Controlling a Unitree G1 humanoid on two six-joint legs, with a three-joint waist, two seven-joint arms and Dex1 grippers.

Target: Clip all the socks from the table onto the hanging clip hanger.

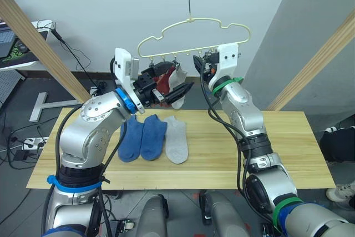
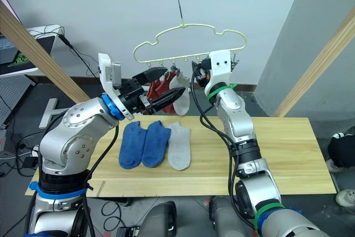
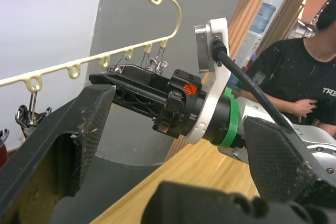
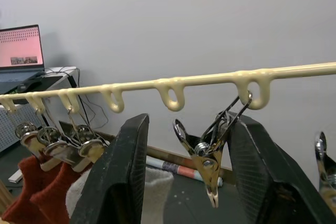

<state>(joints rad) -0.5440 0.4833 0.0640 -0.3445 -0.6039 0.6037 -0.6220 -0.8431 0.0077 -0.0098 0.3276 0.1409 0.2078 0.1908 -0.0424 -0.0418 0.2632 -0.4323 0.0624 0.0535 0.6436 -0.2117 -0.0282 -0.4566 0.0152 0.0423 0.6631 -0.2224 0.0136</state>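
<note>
The pale yellow clip hanger (image 1: 194, 26) hangs from the top pole. Rust red socks (image 4: 37, 192) hang from its clips at the left end, with a light grey sock (image 1: 178, 99) beside them. My left gripper (image 2: 176, 81) is open in front of the hanging grey sock. Whether that sock is held by a clip I cannot tell. My right gripper (image 4: 189, 119) is open just under the hanger bar, with an empty metal clip (image 4: 207, 153) between its fingers. On the table (image 1: 266, 148) lie two blue socks (image 1: 130, 140) (image 1: 153, 137) and a grey sock (image 1: 176, 140), side by side.
Slanted wooden frame poles (image 1: 39, 43) (image 1: 316, 65) stand at both ends of the table. A person in a black T-shirt (image 3: 294, 72) sits beyond the right arm. A desk with a screen (image 2: 22, 54) and floor cables are at the far left.
</note>
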